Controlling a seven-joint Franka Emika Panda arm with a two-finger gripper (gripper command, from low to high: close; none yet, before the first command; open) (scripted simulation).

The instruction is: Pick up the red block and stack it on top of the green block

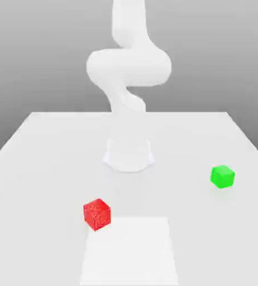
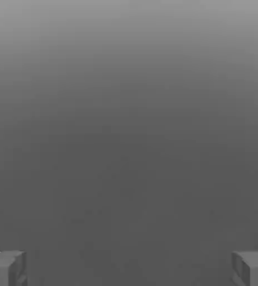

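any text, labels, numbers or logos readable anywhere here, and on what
None: no words, numbers, labels or logos can be read.
The red block has only a faint speckled texture, no characters.
The green block has plain faces.
The table and the white arm are unmarked.

Flat white table (image 1: 36, 167) with straight edges narrowing toward the far side, brighter white rectangular patch (image 1: 129, 251) on its near surface, plain grey backdrop (image 1: 36, 56) shading lighter to darker, even diffuse lighting, soft faint shadows on the tabletop
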